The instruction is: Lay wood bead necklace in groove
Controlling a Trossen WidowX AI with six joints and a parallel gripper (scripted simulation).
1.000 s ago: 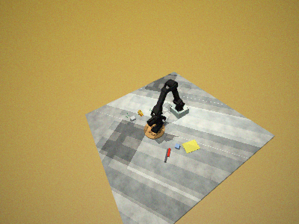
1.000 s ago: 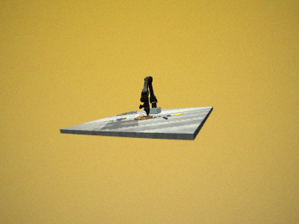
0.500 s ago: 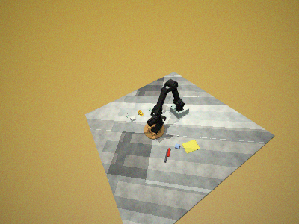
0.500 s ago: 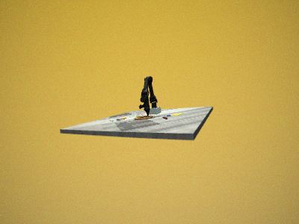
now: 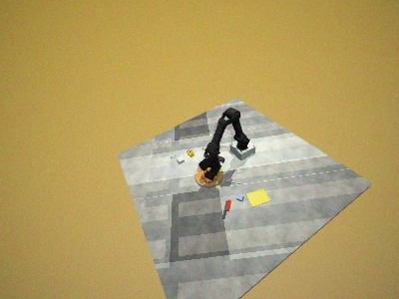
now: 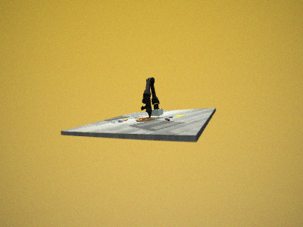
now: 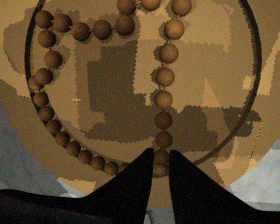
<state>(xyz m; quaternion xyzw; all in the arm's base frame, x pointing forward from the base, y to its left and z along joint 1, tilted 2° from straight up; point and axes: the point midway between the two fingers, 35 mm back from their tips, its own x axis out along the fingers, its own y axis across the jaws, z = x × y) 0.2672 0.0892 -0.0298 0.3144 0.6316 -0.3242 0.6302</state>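
Observation:
The round wooden bead board (image 5: 199,180) (image 6: 139,119) (image 7: 15,107) lies flat below the arm. Its groove (image 7: 260,62) is a dark ring. The brown necklace (image 7: 165,76) follows the groove along the lower left. At the upper left, its beads bend inward off the ring, and on the right a nearly straight row crosses the inside down to the fingertips. The upper part is cut off by the wrist view. My gripper (image 7: 161,155) (image 5: 210,177) (image 6: 149,116) is down at the near part of the groove, its fingers nearly together on either side of the necklace's beads.
A yellow square (image 5: 258,197), a small blue block (image 5: 240,197) and a red-and-dark tool (image 5: 228,205) lie on one side of the board. A small yellow item (image 5: 191,152) and a white piece (image 5: 181,160) lie on the other side. A pale box (image 5: 242,151) stands at the arm's base.

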